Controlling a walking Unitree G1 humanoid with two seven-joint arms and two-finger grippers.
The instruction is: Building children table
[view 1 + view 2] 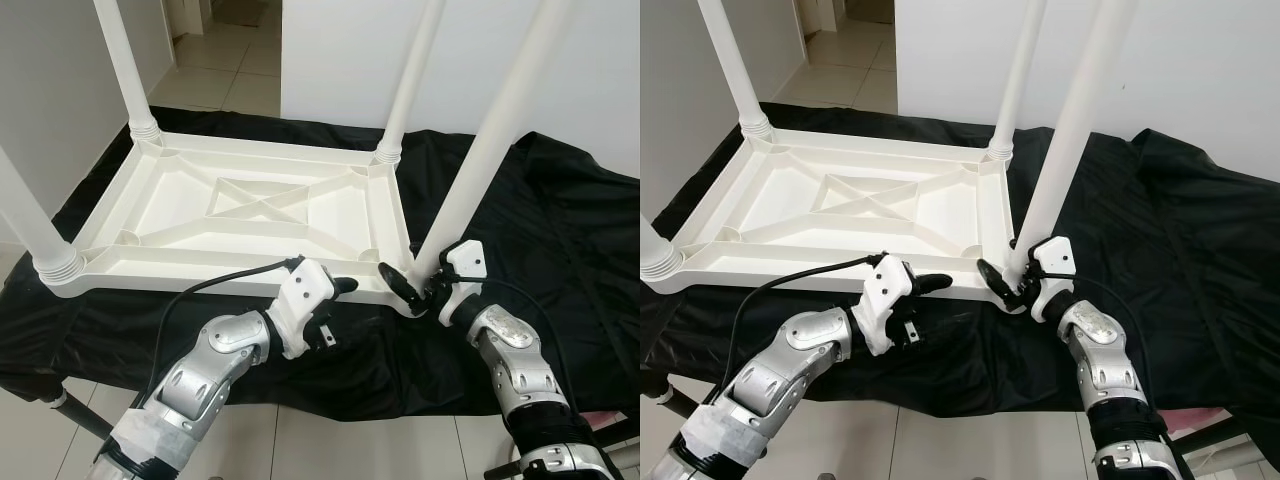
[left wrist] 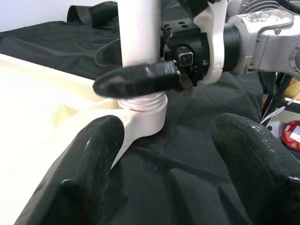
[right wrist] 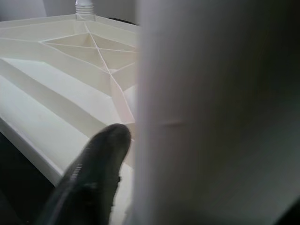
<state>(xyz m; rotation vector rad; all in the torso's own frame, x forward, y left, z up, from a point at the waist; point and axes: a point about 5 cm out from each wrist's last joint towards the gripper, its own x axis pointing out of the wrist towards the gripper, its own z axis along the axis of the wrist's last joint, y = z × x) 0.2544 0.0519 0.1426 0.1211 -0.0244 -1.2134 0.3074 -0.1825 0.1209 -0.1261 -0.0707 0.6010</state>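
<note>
A white plastic table lies upside down on a black cloth, with its legs pointing up. My right gripper is open around the near right leg just above its threaded base. In the left wrist view one black finger crosses in front of that leg, above the corner socket. My left gripper hovers open at the table's front edge, just left of that corner, its fingers wide apart. In the right wrist view the leg looms close beside one finger.
Three more legs stand at the far left, far right and near left corners. The black cloth spreads out to the right. Tiled floor lies below the front edge, and a white wall rises behind.
</note>
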